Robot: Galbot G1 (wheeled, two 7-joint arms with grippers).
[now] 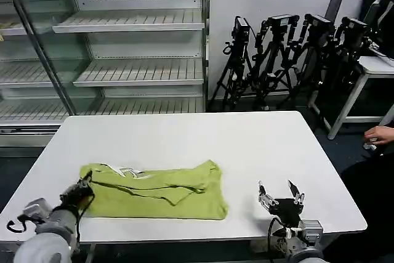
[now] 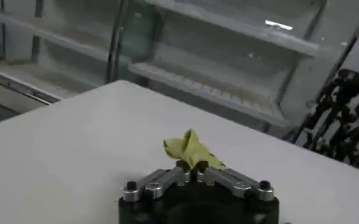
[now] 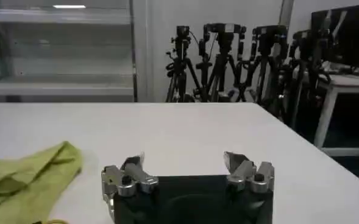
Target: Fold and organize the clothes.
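One T-shirt [image 1: 157, 190], partly folded, on the white surface [image 1: 246, 146] near its front edge. Two pincers: left pincer [image 1: 82, 193] pinching the shirt's left edge; right pincer [image 1: 281, 193] spread, well apart from it.

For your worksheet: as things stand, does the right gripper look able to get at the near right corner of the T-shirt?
Probably yes. The right gripper hovers open over bare table beside the T-shirt, with nothing between them. The left gripper pinches the shirt's opposite edge, well clear.
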